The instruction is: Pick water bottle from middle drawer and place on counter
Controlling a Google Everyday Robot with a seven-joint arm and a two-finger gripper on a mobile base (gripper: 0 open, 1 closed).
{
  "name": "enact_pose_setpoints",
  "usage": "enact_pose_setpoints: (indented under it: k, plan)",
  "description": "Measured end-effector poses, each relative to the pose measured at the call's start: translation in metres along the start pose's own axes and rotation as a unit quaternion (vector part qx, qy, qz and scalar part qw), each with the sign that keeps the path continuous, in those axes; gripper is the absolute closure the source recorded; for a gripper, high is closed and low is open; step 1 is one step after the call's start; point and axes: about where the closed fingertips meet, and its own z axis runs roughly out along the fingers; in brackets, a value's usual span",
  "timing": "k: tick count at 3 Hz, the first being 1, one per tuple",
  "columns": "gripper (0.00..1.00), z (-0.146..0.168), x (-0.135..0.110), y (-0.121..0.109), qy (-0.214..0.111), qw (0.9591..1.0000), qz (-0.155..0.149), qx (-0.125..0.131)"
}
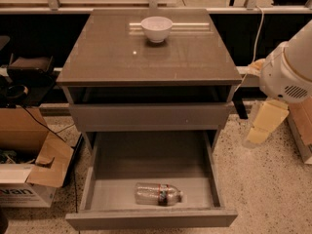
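The water bottle [158, 194], clear with a dark red-and-black label band, lies on its side near the front of the open middle drawer [146, 160], cap pointing right. The drawer is pulled out fully from under a closed drawer front. The glossy grey-brown counter [146, 57] tops the cabinet. My gripper [265, 123], cream-coloured, hangs below the white arm housing [287, 67] at the right. It is beside the cabinet, above and to the right of the drawer, well apart from the bottle.
A white bowl [156, 28] stands at the back middle of the counter. An open cardboard box [29, 160] sits on the floor to the left of the cabinet. A cable [256, 33] hangs behind at the right. Speckled floor lies to the right of the drawer.
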Motion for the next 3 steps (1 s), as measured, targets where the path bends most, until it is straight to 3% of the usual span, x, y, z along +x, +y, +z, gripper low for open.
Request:
enact_pose_setpoints:
  k: [2, 3]
  plan:
    - [0.0, 0.013, -0.005, 0.006, 0.018, 0.9998, -0.011, 0.003]
    - [0.0, 0.051, -0.011, 0.022, 0.021, 0.9994, -0.021, -0.018]
